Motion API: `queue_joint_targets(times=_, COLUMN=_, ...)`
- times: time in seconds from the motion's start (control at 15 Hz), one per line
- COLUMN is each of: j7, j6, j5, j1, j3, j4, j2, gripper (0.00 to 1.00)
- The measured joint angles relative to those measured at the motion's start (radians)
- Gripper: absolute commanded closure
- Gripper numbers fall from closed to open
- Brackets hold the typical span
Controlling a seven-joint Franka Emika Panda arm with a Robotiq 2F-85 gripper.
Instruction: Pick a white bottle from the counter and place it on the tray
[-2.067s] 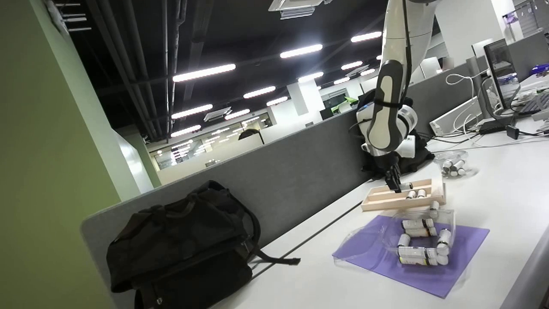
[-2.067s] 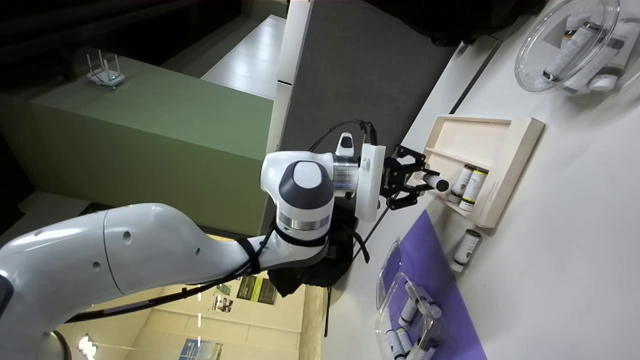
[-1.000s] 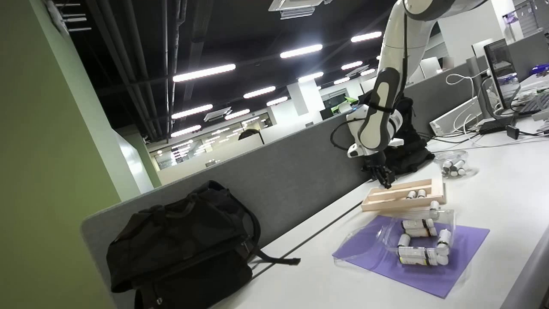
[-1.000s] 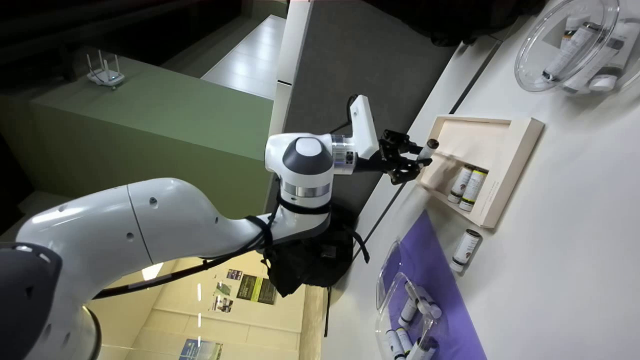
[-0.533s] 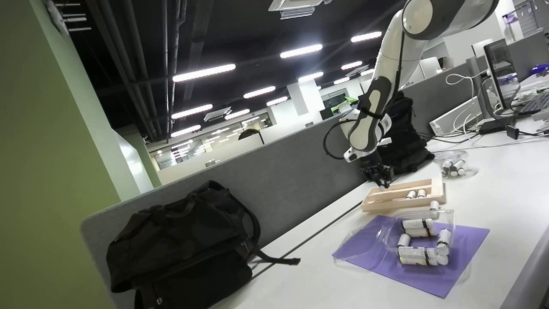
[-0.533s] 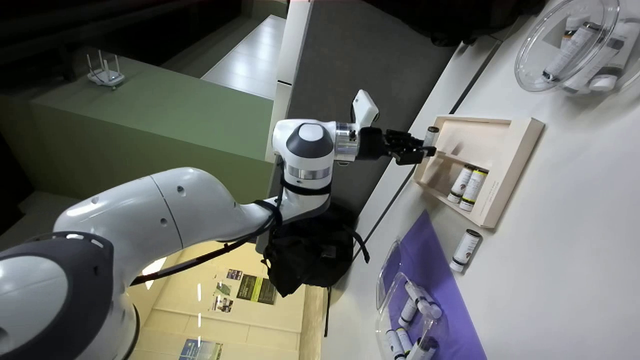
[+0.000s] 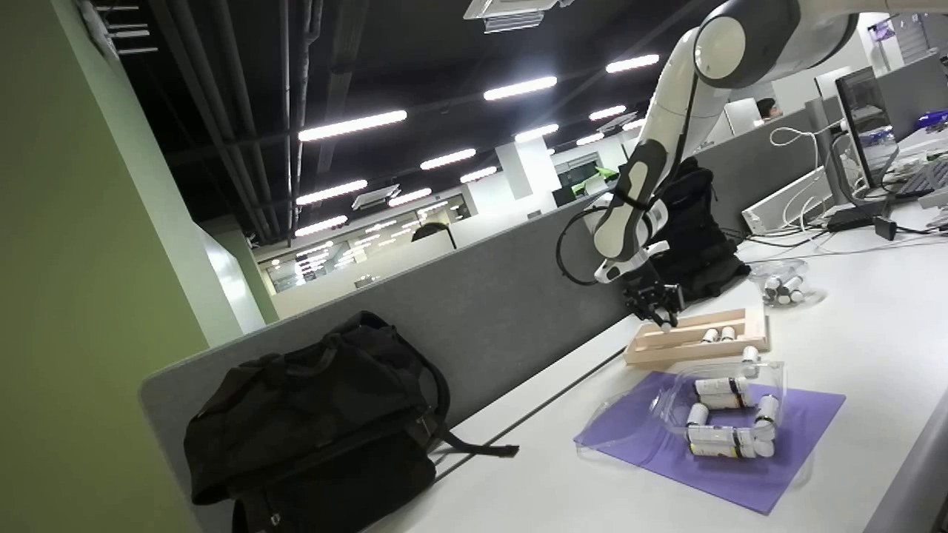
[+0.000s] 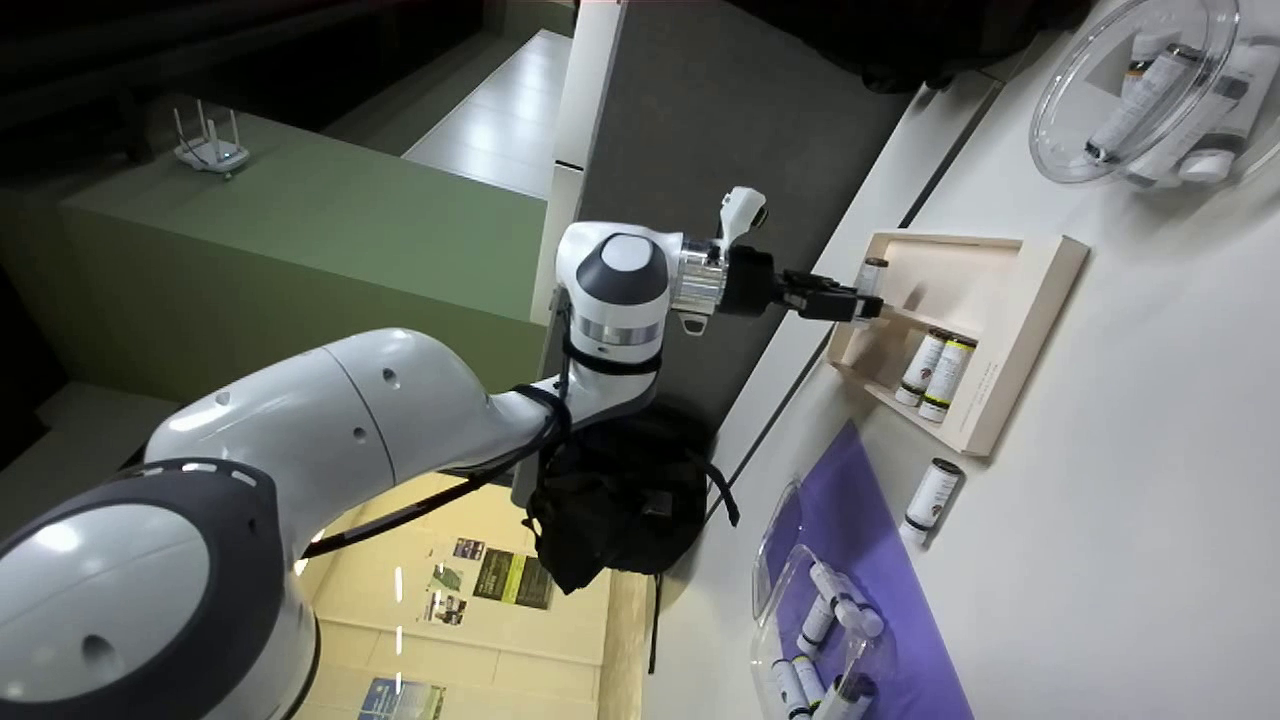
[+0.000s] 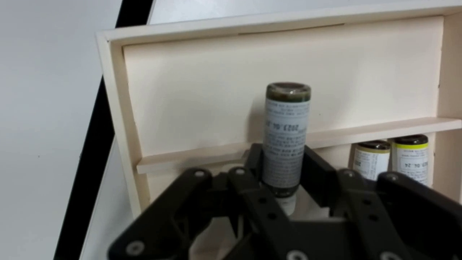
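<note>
The surface (image 7: 863, 326) is long, smooth and white, with a black strip (image 9: 99, 115) running along it. The wooden tray (image 8: 1030, 330) sits flat, one corner over that strip in the wrist view. Near it a purple mat (image 7: 807, 418) lies flat. A loose bottle (image 8: 931, 498) rests on its side between tray and mat, its cap end toward the mat; whether they touch cannot be told. On the tray's other side, apart from it in both exterior views, is a clear plastic tub (image 8: 1040, 128). A black bag (image 7: 696, 255) stands beyond the tray. Toward the far end, in an exterior view, are a monitor (image 7: 863, 122), a keyboard (image 7: 926, 178) and a small black box (image 7: 883, 227).
</note>
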Motion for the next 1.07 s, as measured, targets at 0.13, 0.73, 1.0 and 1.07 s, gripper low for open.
queue_joint_targets(times=0.13, j7=-0.007, j6=-0.029, j5=0.017, j1=0.005, j3=-0.007, j4=0.022, j2=0.010, gripper=0.87)
queue_joint_targets(times=0.73, j7=-0.016, j6=-0.138, j5=0.118, j1=0.015, j3=-0.028, j4=0.084, j2=0.039, gripper=0.87)
queue_joint_targets(times=1.0, j7=-0.038, j6=-0.166, j5=0.148, j1=0.015, j3=-0.019, j4=0.111, j2=0.058, gripper=0.87)
queue_joint_targets(times=1.07, j7=-0.043, j6=-0.172, j5=0.154, j1=0.015, j3=-0.018, j4=0.117, j2=0.062, gripper=0.87)
